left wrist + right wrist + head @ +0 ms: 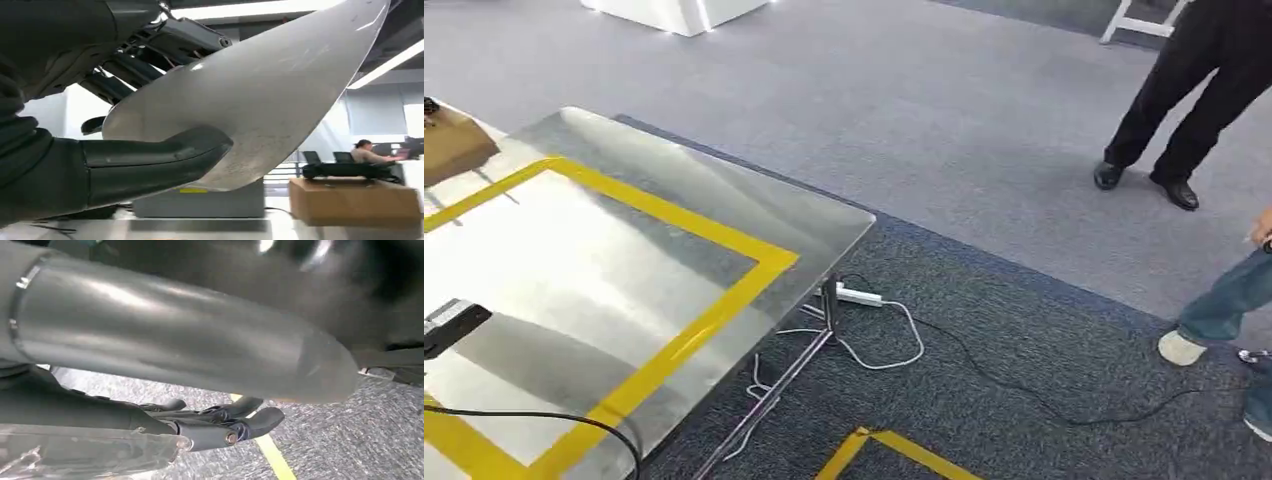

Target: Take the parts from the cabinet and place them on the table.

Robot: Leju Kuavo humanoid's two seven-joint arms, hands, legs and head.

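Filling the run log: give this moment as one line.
left hand: holds curved metal part | right hand: holds nothing, over carpet | steel table: yellow-taped zone bare | part not yet placed

Qty as counted, head view unless noted:

- 1 steel table (824, 215), marked w/ 1 yellow tape frame (724, 300).
- 1 brown box (454, 145) is seen at the table's far corner.
- 1 white power strip (859, 296) is counted on the carpet.
- 2 persons are partly shown: 1 pair of dark-trousered legs (1194, 90), 2 jeans legs (1224, 305).
- Left wrist view: 1 curved sheet-metal part (260, 100), 1 seated person (367, 152).
- 2 robot hands total: left hand (100, 170), right hand (215, 422).
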